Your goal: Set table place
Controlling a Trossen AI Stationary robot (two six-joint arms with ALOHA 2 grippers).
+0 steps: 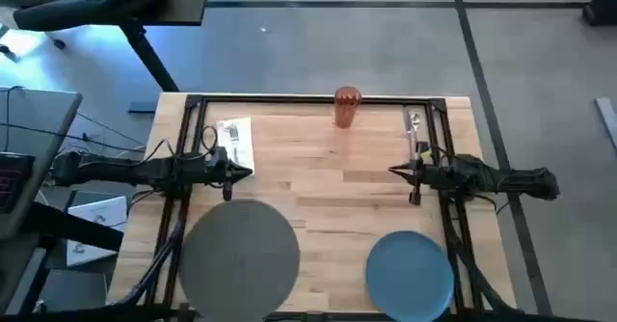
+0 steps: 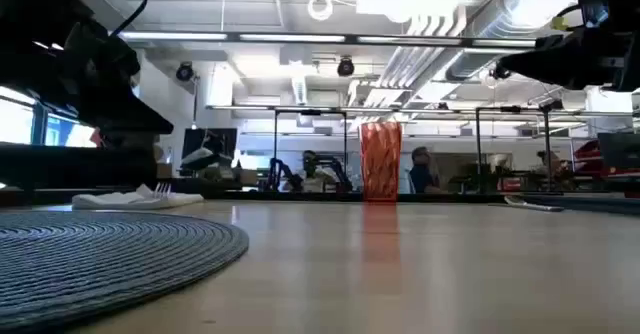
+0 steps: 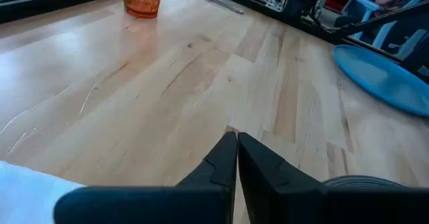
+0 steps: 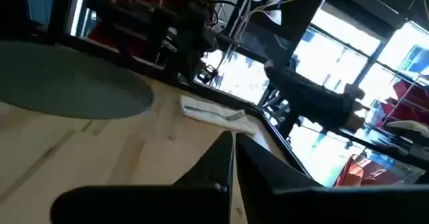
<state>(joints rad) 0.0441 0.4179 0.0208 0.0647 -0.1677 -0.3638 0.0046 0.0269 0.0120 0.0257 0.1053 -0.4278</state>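
Placemat (image 1: 239,248) lies just beside the left gripper (image 1: 249,174), fingers together, holding nothing.

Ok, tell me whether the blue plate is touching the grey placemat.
Apart. The high view shows a strip of bare wood between the blue plate and the grey placemat, which lie side by side at the table's near edge.

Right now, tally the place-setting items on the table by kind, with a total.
Placemat: 1
Plate: 1
Tumbler: 1
Napkin: 1
Cutlery on the napkin: 1 fork
Cutlery at the right rail: count unclear
Total: 5, plus that cutlery.
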